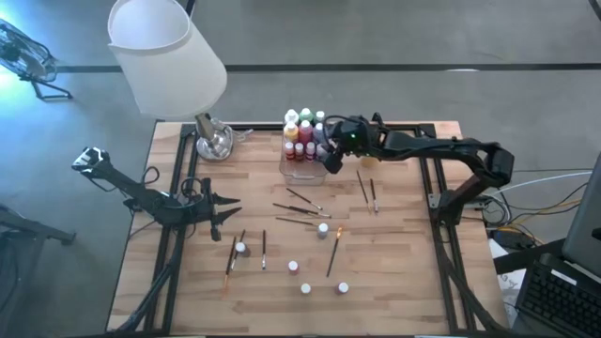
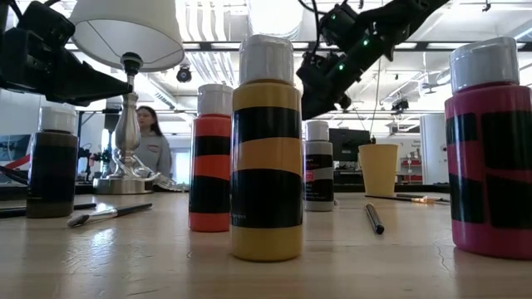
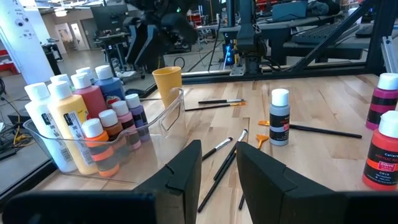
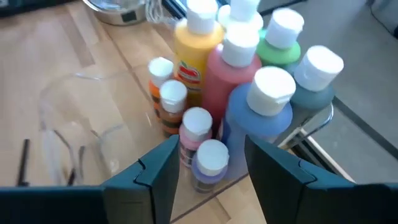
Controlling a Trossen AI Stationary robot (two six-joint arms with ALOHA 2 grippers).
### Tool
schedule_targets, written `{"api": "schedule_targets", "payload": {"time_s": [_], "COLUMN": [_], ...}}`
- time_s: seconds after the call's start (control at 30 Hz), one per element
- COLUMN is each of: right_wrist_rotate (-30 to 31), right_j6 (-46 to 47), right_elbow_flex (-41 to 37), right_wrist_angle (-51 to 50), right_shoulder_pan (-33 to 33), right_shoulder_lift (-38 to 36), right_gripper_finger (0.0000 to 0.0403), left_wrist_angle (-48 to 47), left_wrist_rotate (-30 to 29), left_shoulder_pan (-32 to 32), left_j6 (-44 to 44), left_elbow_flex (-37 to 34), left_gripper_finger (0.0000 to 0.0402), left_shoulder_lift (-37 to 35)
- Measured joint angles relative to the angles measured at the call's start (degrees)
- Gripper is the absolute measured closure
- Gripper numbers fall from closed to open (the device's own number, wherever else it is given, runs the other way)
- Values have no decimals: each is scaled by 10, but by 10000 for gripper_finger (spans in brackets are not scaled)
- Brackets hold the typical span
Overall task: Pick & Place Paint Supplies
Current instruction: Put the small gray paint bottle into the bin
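Observation:
A clear plastic box (image 1: 299, 161) stands at the table's far middle, its far end packed with paint bottles (image 4: 239, 74); the small ones (image 4: 198, 134) stand in front of the tall ones. My right gripper (image 4: 208, 177) hovers open above the box, over the small bottles, with nothing between its fingers. Several more bottles (image 1: 306, 288) stand upright on the wood nearer the front edge, and thin brushes (image 1: 300, 199) lie flat around them. My left gripper (image 3: 217, 171) waits open and empty, low over the table's left side (image 1: 225, 207), pointing toward the box.
A lamp with a white shade (image 1: 169, 56) and a silver foot (image 1: 214, 141) stands at the far left corner. A small yellow cup (image 3: 168, 84) sits just to the right of the box. A person (image 2: 154, 141) stands in the room behind the table.

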Motion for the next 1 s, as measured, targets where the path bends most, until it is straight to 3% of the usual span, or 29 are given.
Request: {"api": "schedule_targets", "payload": {"time_s": [0.43, 0.73, 1.0], "right_wrist_rotate": [13, 132, 146], "right_j6": [-23, -10, 59], "right_elbow_flex": [0, 0, 0], "right_wrist_angle": [-27, -135, -220], "right_shoulder_pan": [75, 165, 247], "right_shoulder_lift": [-94, -165, -192], "right_gripper_finger": [265, 275, 259], "left_wrist_angle": [0, 0, 0], "left_wrist_rotate": [0, 0, 0], "left_shoulder_pan": [0, 0, 0], "left_j6": [0, 0, 0], "left_elbow_flex": [0, 0, 0], "left_gripper_finger": [293, 293, 293], "left_shoulder_lift": [0, 0, 0]}}
